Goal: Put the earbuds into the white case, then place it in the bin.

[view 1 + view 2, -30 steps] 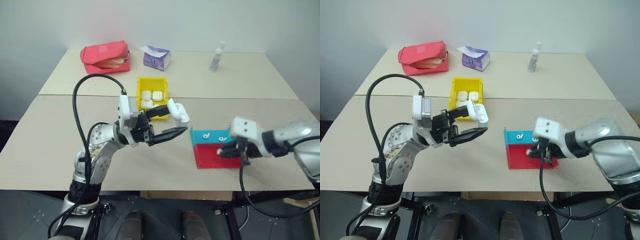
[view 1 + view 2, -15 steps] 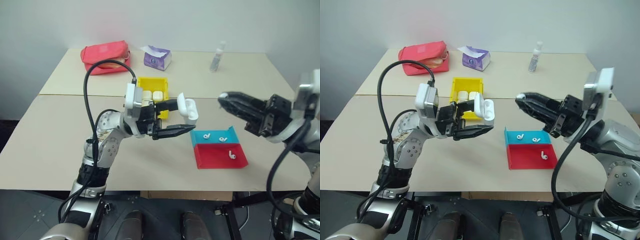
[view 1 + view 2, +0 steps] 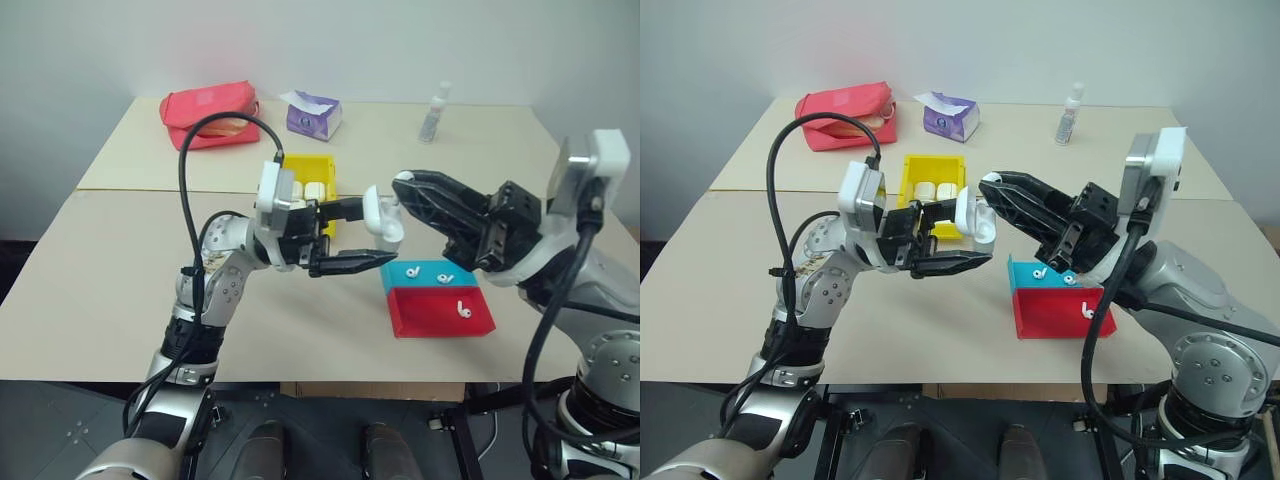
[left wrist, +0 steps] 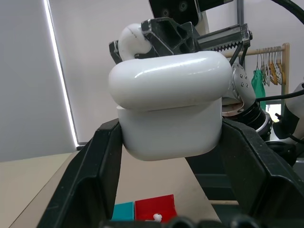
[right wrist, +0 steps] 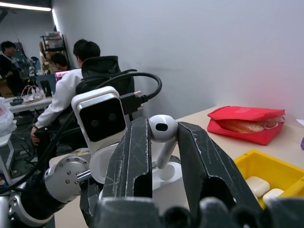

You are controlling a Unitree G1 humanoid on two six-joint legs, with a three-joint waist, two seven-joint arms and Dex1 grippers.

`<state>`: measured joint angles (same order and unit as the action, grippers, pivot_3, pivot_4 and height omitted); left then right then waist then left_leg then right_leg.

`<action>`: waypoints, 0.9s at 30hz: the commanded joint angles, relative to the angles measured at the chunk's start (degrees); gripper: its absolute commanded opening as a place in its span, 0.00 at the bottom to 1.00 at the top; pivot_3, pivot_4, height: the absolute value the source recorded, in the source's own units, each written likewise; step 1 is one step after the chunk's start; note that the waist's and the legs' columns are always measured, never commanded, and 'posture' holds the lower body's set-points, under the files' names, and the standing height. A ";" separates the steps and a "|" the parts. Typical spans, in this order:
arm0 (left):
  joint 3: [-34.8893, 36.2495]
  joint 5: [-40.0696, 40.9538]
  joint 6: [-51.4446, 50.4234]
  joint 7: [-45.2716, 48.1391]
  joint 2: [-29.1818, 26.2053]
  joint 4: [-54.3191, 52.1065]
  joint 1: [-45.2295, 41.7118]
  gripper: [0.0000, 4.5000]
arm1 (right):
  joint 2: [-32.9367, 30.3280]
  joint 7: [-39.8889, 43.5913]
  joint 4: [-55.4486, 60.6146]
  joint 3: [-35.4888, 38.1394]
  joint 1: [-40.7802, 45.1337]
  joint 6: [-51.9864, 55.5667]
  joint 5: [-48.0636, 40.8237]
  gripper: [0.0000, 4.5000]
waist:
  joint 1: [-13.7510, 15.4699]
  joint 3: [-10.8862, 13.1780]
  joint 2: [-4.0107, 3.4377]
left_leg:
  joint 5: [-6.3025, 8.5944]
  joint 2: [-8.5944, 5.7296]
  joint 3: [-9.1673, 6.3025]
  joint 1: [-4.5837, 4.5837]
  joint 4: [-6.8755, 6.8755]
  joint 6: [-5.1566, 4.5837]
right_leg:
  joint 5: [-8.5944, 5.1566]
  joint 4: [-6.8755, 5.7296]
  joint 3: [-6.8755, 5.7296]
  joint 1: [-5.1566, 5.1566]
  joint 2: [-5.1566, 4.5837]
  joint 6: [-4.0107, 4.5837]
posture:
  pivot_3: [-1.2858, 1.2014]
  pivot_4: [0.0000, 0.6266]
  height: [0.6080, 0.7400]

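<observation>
My left gripper [image 3: 352, 237] clamped the white case [image 3: 381, 217], lid open, in the air above the table [image 3: 100, 290]. My right gripper [image 5: 159, 137] pinched an earbud [image 5: 162, 130] directly over it, the bin [image 3: 305, 165] at eleven o'clock from the case.

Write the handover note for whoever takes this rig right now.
Left claw: shut on the open white case, held up over the table.
Right claw: shut on one earbud, stem pointing down at the case's opening.
Three earbuds lie in the blue-and-red tray. The yellow bin already holds several cases.
Done: case picked up and opened, one earbud picked.
Left: seat this earbud, add its partner, close the lid, put the case in the bin.
</observation>
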<state>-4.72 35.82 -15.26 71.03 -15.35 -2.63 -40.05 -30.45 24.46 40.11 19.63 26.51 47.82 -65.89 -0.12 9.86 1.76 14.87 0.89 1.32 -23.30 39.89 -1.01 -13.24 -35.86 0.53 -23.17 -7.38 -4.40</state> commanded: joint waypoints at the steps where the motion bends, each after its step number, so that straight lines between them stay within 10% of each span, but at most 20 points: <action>1: 0.09 0.10 0.81 0.32 -0.12 -0.93 -1.00 0.63 | -1.36 -0.46 0.70 -0.63 -0.28 -2.63 0.50 0.14 | -0.03 0.00 0.00 | 0.00 0.00 0.00 0.01 0.00 0.00 | 0.00 0.00 0.00 0.00 0.00 0.00 | 0.52 0.24 1.00; 18: -0.12 -0.64 1.62 -0.02 -0.10 -1.53 -0.41 0.63 | -4.94 0.43 -0.86 -4.87 -2.03 -5.04 4.24 0.14 | -0.01 0.00 0.00 | 0.00 0.00 -0.05 0.00 -0.01 0.00 | 0.00 0.02 0.00 0.00 0.00 0.00 | 0.52 0.24 1.00; 27: 0.37 -1.09 1.62 -0.61 -0.32 -1.94 -0.01 0.63 | -8.09 4.95 -1.18 -5.16 -3.67 -5.97 3.97 0.81 | -0.01 0.00 0.00 | 0.00 0.00 -0.05 0.00 -0.01 -0.01 | 0.00 0.03 0.00 0.00 0.00 0.00 | 0.52 0.24 1.00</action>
<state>-5.44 33.76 -15.15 70.94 -16.07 -2.52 -39.40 -37.76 28.39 38.01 14.36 23.16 42.69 -61.77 -0.13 9.86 1.77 14.88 0.89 1.26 -23.30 39.88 -1.01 -13.25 -35.83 0.54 -23.18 -7.38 -4.40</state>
